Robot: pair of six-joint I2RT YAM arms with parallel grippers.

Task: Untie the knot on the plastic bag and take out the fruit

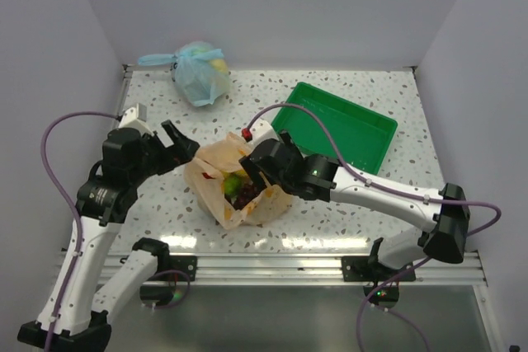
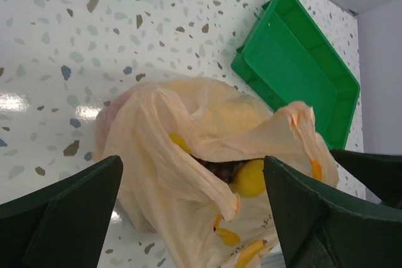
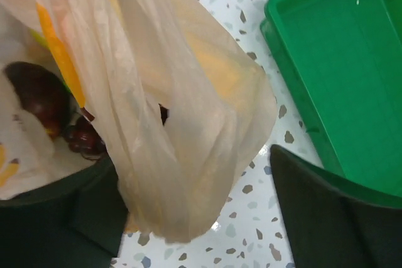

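The pale-orange plastic bag (image 1: 216, 164) lies mid-table with its mouth open; no tied knot shows. Inside it I see fruit: a green lime (image 1: 233, 181) and dark grapes (image 1: 243, 198). My left gripper (image 1: 177, 144) is open at the bag's left edge. In the left wrist view the bag (image 2: 163, 149) lies between the wide-apart fingers (image 2: 63, 218), with a yellow fruit (image 2: 251, 179) in its mouth. My right gripper (image 1: 256, 172) is open over the bag's right side. In the right wrist view a loose bag flap (image 3: 169, 123) hangs between the jaws, beside a maroon piece (image 3: 41, 95) and grapes (image 3: 85, 139).
A green tray (image 1: 338, 125) stands at the back right, close to the bag; it also shows in the left wrist view (image 2: 295, 73) and the right wrist view (image 3: 339, 61). A light blue knotted bag (image 1: 200, 72) with fruit sits at the back left.
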